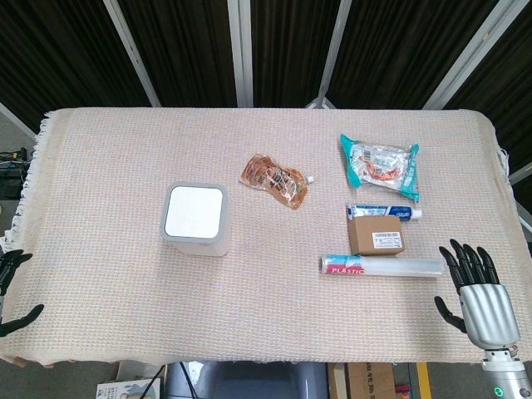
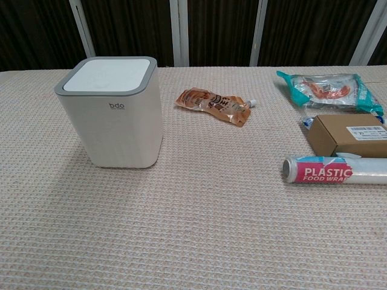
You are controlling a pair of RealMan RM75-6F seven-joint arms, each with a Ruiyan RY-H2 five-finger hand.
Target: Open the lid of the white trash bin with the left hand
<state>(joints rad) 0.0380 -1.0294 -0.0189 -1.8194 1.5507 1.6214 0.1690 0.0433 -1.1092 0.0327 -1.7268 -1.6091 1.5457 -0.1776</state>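
The white trash bin stands upright left of the table's middle, its flat white lid down inside a grey rim. My left hand shows only as dark fingertips at the table's front left corner, far from the bin, fingers apart and holding nothing. My right hand hovers at the front right edge, fingers spread and empty. Neither hand appears in the chest view.
An orange pouch lies behind and to the right of the bin. On the right lie a teal snack bag, a toothpaste tube, a brown box and a plastic wrap roll. A woven cloth covers the table.
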